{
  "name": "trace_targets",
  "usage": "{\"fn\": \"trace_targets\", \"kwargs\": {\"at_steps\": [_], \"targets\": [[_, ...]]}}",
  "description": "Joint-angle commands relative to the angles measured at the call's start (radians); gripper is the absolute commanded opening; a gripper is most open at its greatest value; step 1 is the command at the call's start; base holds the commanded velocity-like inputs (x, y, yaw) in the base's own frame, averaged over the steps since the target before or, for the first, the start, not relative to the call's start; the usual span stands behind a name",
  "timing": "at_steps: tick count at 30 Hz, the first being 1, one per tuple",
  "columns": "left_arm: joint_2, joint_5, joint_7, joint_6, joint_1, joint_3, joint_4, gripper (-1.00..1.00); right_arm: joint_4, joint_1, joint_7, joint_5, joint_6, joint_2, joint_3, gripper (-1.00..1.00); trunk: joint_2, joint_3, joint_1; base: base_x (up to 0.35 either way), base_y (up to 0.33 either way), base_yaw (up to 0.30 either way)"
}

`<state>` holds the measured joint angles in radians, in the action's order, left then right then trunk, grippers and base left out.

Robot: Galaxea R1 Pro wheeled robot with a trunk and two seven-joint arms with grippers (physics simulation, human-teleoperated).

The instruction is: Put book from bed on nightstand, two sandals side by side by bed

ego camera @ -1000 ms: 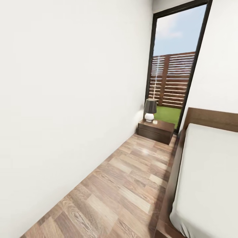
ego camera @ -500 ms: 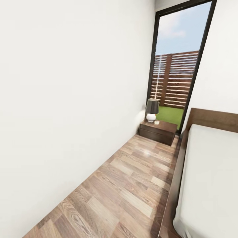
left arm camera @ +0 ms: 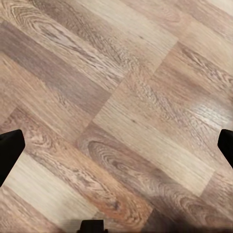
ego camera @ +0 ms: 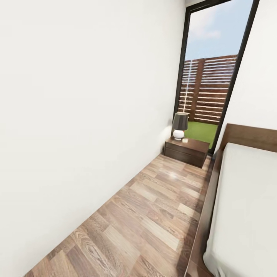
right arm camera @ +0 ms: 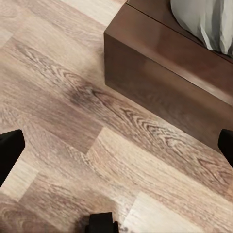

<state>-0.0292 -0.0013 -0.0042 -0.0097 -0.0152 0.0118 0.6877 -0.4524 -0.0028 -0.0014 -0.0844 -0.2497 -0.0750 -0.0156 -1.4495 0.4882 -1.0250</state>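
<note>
Facing nightstand (ego camera: 187,151) beside bed (ego camera: 246,207) | lamp (ego camera: 179,125) on it | left hand (left arm camera: 116,145) — released | right hand (right arm camera: 116,145) — released

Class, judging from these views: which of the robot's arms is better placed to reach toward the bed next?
Probably the right: the bed lies on that side, and the right wrist view has its frame close by, jaws wide open.
</note>
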Motion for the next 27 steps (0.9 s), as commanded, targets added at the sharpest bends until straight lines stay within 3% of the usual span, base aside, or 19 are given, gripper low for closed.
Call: {"fn": "trace_targets", "kwargs": {"at_steps": [1, 14, 27], "targets": [[0.000, 0.000, 0.000, -0.001, 0.000, 0.000, 0.001, 1.00, 0.000, 0.000, 0.000, -0.009, -0.003, 0.000, 0.002, 1.00, 0.000, 0.002, 0.000, 0.000, 0.000, 0.076], [-0.001, 0.000, 0.000, -0.001, 0.000, 0.000, 0.000, 1.00, 0.001, 0.000, 0.000, -0.008, -0.003, 0.001, 0.002, 1.00, 0.000, 0.020, 0.000, 0.003, 0.000, 0.072], [0.000, 0.000, 0.000, -0.001, 0.000, 0.000, 0.000, 1.00, 0.001, 0.000, 0.000, -0.008, -0.003, 0.004, 0.002, 1.00, 0.000, 0.020, 0.000, 0.282, 0.000, 0.003]]}}
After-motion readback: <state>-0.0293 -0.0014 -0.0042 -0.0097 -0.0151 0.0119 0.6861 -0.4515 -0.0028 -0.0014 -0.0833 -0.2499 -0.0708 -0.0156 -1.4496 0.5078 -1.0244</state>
